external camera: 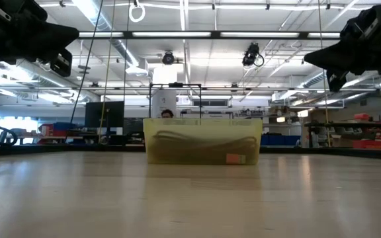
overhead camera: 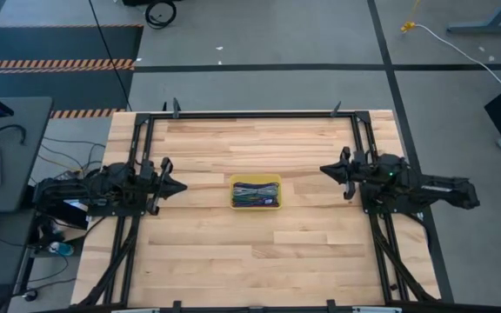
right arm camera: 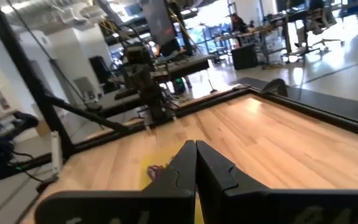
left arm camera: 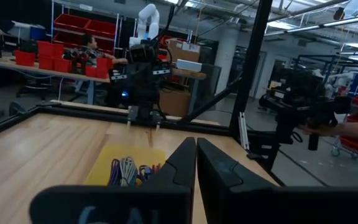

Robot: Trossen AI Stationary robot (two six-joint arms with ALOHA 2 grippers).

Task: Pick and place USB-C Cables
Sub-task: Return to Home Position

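Left hand (overhead camera: 179, 186) and right hand (overhead camera: 324, 169), both pressed together, hover by opposite edges of the blond-plank tabletop (overhead camera: 233, 261); thin multicoloured USB-C cables (overhead camera: 256, 193) fill the translucent yellow tray (overhead camera: 256, 208) at centre.

Before you, the bench (overhead camera: 233, 261) is pale planked wood, smooth with a soft sheen, edged by a black metal frame (overhead camera: 250, 116). At its centre, the yellow tray (external camera: 154, 127) looks like thin, see-through plastic; its cables' (overhead camera: 256, 193) finish is too small to tell. The left gripper (left arm camera: 195, 142) and right gripper (right arm camera: 196, 144) look like matt dark plastic.
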